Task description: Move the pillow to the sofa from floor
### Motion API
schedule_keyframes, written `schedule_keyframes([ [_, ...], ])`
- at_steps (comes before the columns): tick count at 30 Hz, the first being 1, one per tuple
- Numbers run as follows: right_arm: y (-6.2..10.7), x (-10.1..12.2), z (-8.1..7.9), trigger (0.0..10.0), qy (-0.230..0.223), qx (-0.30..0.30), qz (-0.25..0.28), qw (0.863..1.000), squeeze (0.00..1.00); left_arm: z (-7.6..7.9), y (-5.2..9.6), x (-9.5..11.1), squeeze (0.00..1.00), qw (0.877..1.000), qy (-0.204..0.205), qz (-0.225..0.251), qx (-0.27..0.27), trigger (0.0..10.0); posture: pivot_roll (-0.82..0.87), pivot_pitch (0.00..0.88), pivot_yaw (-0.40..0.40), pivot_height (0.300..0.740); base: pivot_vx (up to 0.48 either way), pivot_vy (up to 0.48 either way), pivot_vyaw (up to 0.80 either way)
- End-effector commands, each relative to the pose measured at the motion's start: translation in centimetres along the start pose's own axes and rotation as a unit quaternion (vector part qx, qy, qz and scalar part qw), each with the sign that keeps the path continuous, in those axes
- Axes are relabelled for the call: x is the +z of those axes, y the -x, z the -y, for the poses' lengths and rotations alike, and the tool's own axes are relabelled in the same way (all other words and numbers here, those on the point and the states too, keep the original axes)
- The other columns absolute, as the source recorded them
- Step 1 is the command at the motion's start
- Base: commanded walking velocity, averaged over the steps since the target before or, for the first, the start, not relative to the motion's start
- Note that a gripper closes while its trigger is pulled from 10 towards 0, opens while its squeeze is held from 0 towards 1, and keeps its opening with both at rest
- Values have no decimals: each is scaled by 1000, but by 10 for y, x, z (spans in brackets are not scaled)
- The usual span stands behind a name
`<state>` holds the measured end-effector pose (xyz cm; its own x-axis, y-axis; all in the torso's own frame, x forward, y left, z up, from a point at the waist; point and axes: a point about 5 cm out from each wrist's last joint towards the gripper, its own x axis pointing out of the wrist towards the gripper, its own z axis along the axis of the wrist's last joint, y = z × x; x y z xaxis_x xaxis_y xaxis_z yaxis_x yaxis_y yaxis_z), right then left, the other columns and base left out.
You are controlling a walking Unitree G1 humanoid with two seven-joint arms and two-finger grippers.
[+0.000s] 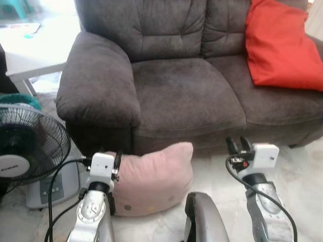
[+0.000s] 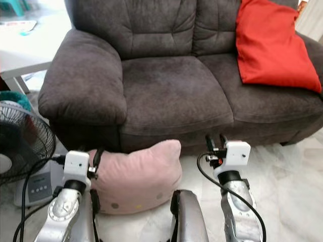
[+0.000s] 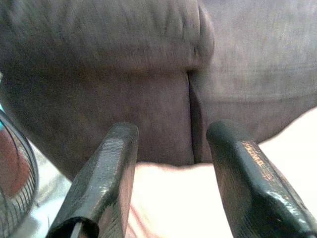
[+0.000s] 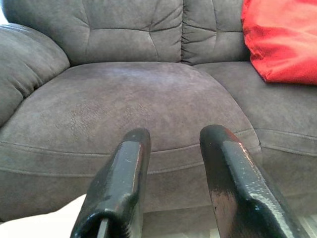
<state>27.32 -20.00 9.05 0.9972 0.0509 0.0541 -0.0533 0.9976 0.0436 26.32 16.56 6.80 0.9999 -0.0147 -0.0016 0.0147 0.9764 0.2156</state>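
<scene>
Both hands, left hand (image 1: 118, 162) and right hand (image 1: 238, 144), hang open and empty flanking the pink pillow (image 1: 151, 179), which looks soft and light, best squeezed by its sides.

I count two pillows: one pink pillow (image 1: 154, 179) on the floor, one red pillow (image 1: 280, 45) on the seat. One dark grey sofa (image 1: 181, 91). One standing fan (image 1: 28, 143). One white table (image 1: 30, 63). Two grippers: left gripper (image 1: 117, 160), right gripper (image 1: 238, 144).

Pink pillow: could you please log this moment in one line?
pink pillow: on floor by sofa | left gripper: open, at pillow | right gripper: open
</scene>
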Motion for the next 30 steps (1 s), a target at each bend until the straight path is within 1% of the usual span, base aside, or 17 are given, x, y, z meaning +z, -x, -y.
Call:
schedule_keyframes([
  [1,0,-1,2,10000,4,0,-7,1000,0,-1,0,-7,0,1000,7,-23,3,10000,24,46,-88,466,0,0,0],
  [3,1,-2,2,10000,6,0,-9,1000,0,-2,1,-11,0,999,13,-33,10,10000,26,46,-87,466,0,0,0],
  [4,1,-2,3,10000,6,0,-8,1000,0,-5,2,-16,0,998,25,-46,23,10000,26,46,-87,466,0,0,0],
  [6,2,-2,2,10000,6,0,-8,1000,0,-8,4,-20,0,997,34,-57,31,10000,27,47,-85,466,0,0,0],
  [8,2,-2,2,10000,7,0,-8,1000,0,-12,6,-26,0,996,41,-73,43,10000,26,47,-85,466,0,0,0],
  [9,2,-2,2,10000,7,0,-8,1000,0,-12,6,-26,0,996,41,-73,43,10000,26,47,-85,466,0,0,0],
  [11,2,-2,2,10000,6,1,-7,1000,0,-18,9,-34,0,992,54,-93,64,10000,27,50,-84,466,0,0,0],
  [13,1,-2,2,10000,8,1,-9,1000,0,-21,11,-38,0,991,52,-104,64,10000,30,51,-85,466,0,0,0],
  [15,1,-2,2,10000,9,1,-10,1000,0,-21,11,-39,0,991,48,-108,60,10000,30,51,-85,466,0,0,0],
  [21,1,-3,3,10000,15,2,-14,1000,0,-17,9,-38,0,992,58,-104,43,10000,32,52,-86,466,0,0,0],
  [23,1,-4,1,10000,27,9,-20,999,0,-14,7,-37,0,992,66,-103,38,10000,32,52,-86,466,0,0,0],
  [24,1,-5,0,10000,35,14,-22,999,0,-12,7,-37,0,992,65,-100,34,10000,32,52,-86,466,0,0,800],
  [25,2,-5,-1,10000,40,18,-22,999,0,-11,7,-36,0,993,64,-98,30,10000,32,52,-86,466,259,0,800],
  [28,3,-4,0,10000,27,11,-16,999,0,-11,7,-36,0,993,64,-95,33,10000,27,52,-85,466,406,0,708],
  [30,3,-4,2,10000,19,3,-13,1000,0,-12,7,-36,0,993,66,-95,32,10000,28,51,-84,466,469,0,0],
])
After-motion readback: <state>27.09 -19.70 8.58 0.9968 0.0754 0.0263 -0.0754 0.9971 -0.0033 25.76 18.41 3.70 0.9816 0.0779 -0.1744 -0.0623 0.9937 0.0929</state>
